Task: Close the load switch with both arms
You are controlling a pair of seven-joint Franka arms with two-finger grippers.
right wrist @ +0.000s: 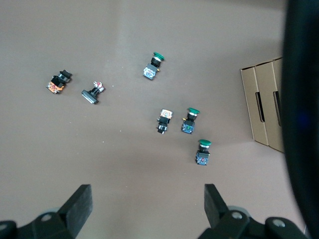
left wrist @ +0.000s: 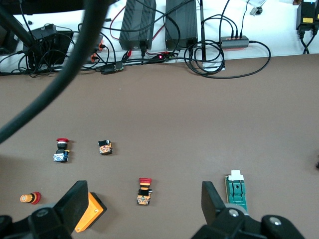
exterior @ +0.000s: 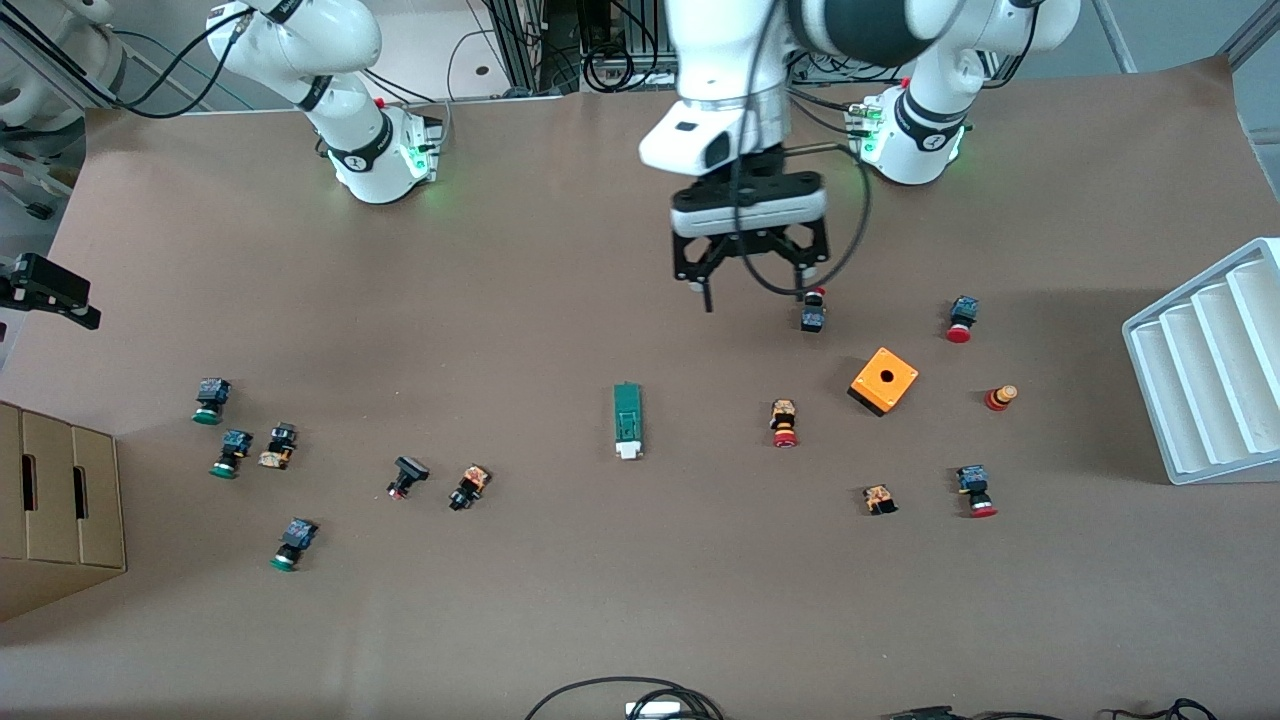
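Observation:
The load switch, a narrow green block with a white piece at its end nearer the front camera, lies flat at the table's middle. It also shows in the left wrist view, beside one finger. My left gripper hangs open and empty in the air, over bare table between the switch and the orange box; in its wrist view a red-capped button lies on the table between the fingers. My right gripper is open and empty, high over bare table at the right arm's end, near the green-capped buttons.
An orange box with a hole and several red-capped buttons lie toward the left arm's end. Several green-capped buttons lie toward the right arm's end. There is a white stepped tray and a cardboard box.

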